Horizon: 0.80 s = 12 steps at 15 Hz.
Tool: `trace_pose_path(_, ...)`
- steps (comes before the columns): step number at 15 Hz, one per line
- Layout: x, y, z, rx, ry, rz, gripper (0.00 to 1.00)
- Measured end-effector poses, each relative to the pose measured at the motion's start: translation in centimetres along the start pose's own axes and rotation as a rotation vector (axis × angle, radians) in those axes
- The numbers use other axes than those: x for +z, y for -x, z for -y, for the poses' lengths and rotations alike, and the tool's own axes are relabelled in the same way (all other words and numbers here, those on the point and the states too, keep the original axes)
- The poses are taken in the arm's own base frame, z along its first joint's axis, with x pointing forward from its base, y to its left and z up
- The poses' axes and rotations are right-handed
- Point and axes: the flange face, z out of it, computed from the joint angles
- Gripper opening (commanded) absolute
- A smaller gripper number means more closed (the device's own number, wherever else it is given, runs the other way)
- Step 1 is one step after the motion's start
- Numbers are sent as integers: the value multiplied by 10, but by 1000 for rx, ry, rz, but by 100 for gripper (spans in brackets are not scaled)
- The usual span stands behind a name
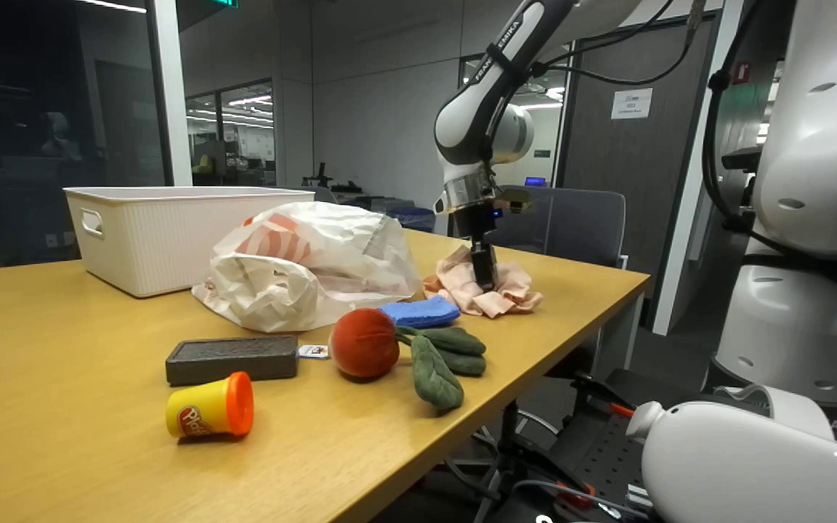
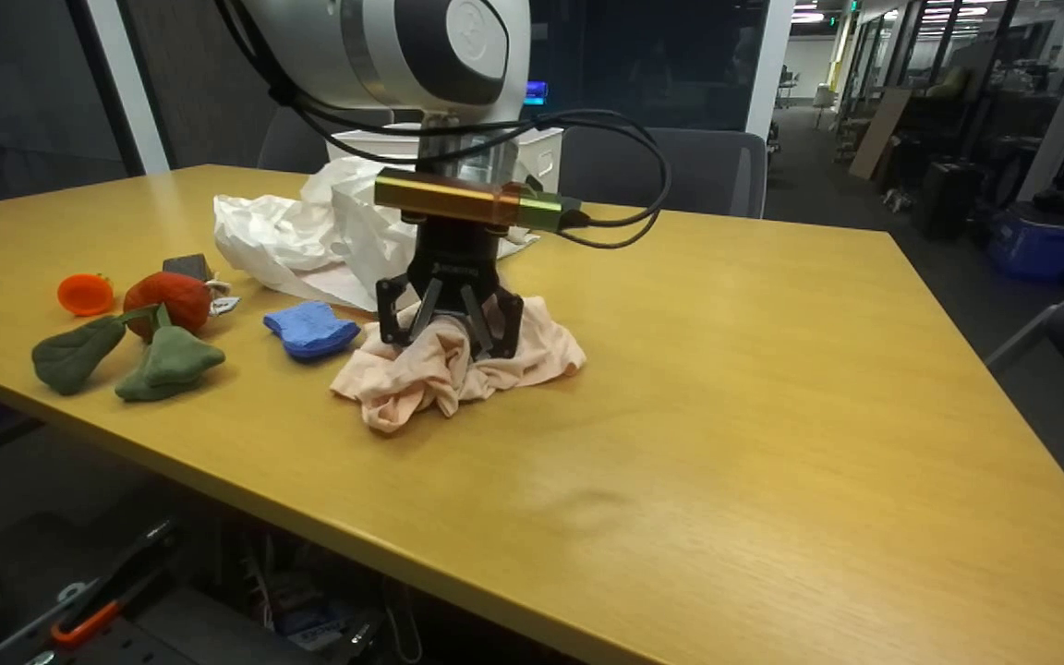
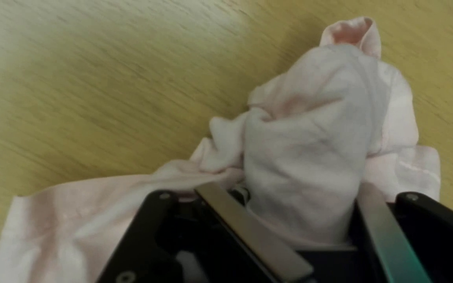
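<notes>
A crumpled pale pink cloth (image 1: 451,280) lies on the wooden table, seen in both exterior views. My gripper (image 2: 451,349) points down at a tilt into the middle of it. In the wrist view, folds of the cloth (image 3: 309,149) rise between the two fingers and fill the gap from side to side. The fingers stand apart around this bunch, and their tips are sunk in the fabric. Whether they press on it cannot be made out. Close beside the cloth is a folded blue cloth or sponge (image 2: 310,330), not touched by the gripper.
A white plastic bag (image 1: 346,247) lies behind the blue item, with a white bin (image 1: 157,240) behind it. Nearby are a red plush fruit (image 1: 365,345) with green leaves, a dark block (image 1: 233,361) and a yellow Play-Doh tub (image 1: 200,418). Chairs (image 2: 680,171) stand at the table's far side.
</notes>
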Motion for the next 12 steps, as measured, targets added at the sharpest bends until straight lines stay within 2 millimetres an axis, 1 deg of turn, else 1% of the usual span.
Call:
trace_pose_path(1, -2, 2, -3, 18, -3, 2, 14)
trace_pose_path(3, -13, 7, -10, 58, 2, -3, 11)
trace_pose_path(5, -33, 14, -13, 103, 28, -13, 8)
trace_pose_path(6, -47, 18, -12, 123, 49, -25, 11)
trace_pose_path(8, -79, 28, -5, 151, 98, -58, 12)
trace_pose_path(10, -116, 39, 10, 167, 156, -113, 12)
trace_pose_path(12, -152, 50, 32, 178, 210, -176, 11)
